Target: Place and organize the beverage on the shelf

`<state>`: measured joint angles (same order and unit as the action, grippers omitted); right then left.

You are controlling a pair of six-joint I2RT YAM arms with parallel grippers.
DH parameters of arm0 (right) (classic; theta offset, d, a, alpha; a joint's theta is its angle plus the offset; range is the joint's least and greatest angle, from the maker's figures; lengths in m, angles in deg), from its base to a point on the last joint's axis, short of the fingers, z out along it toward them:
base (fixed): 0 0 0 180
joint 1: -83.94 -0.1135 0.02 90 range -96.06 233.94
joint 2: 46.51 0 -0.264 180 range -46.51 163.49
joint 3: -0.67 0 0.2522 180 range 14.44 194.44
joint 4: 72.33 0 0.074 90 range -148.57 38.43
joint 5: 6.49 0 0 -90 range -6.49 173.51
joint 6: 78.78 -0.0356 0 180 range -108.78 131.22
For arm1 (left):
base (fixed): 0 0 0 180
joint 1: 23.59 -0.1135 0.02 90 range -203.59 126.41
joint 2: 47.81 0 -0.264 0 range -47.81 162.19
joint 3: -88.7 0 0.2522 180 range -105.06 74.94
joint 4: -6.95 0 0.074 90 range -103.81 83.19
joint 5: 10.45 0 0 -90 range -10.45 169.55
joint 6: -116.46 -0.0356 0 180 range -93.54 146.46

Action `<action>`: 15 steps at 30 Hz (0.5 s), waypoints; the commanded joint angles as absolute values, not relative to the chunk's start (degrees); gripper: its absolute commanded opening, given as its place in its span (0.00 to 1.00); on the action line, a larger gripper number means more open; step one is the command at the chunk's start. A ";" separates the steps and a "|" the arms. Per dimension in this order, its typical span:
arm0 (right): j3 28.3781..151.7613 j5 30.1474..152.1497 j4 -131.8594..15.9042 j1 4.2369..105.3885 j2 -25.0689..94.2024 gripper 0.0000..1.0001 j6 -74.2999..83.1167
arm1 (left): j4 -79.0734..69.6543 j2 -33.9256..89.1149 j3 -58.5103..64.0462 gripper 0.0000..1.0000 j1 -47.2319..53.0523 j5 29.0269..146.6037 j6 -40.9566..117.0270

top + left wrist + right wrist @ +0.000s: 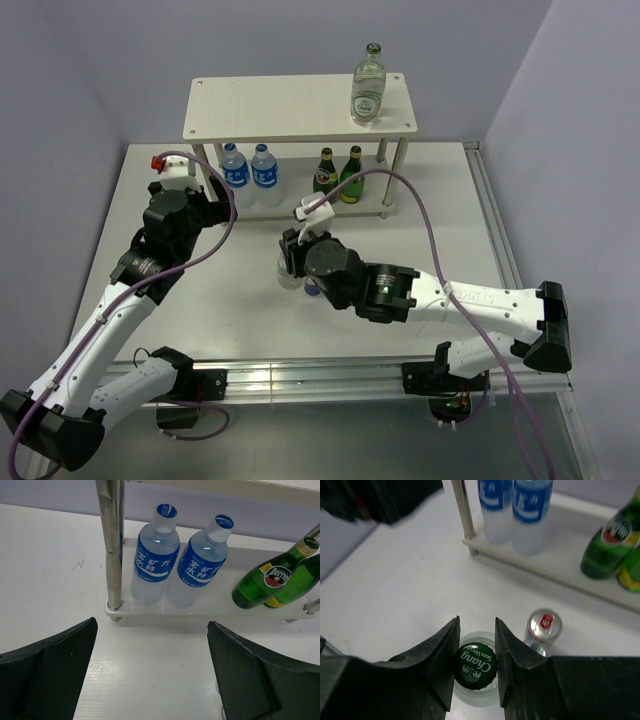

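The shelf (280, 105) stands at the back of the table. A clear soda bottle (368, 90) stands on its top board. Two blue-labelled water bottles (248, 166) and two green bottles (338, 173) stand on its lower board (210, 607). My right gripper (476, 629) is shut on the neck of a clear Chang soda bottle with a green cap (475, 666), upright above the table in front of the shelf (287, 272). A silver can (544, 625) stands just right of it. My left gripper (152, 627) is open and empty, high over the table, facing the water bottles (155, 555).
A metal shelf leg (112, 545) stands just left of the water bottles. The green bottles (265, 577) stand at the right of the lower board. Purple cables run over both arms. The table's right edge has a metal rail (490, 220).
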<state>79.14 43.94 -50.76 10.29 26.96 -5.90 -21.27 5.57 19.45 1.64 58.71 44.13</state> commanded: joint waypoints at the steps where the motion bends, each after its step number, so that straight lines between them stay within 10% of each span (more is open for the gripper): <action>1: 90.35 40.18 -57.69 10.46 24.58 0.00 2.93 | -19.65 4.48 19.57 0.99 1.90 58.55 43.33; 15: 133.57 48.70 -50.93 26.62 39.96 0.00 16.75 | -19.73 4.13 19.57 0.99 1.81 58.81 43.42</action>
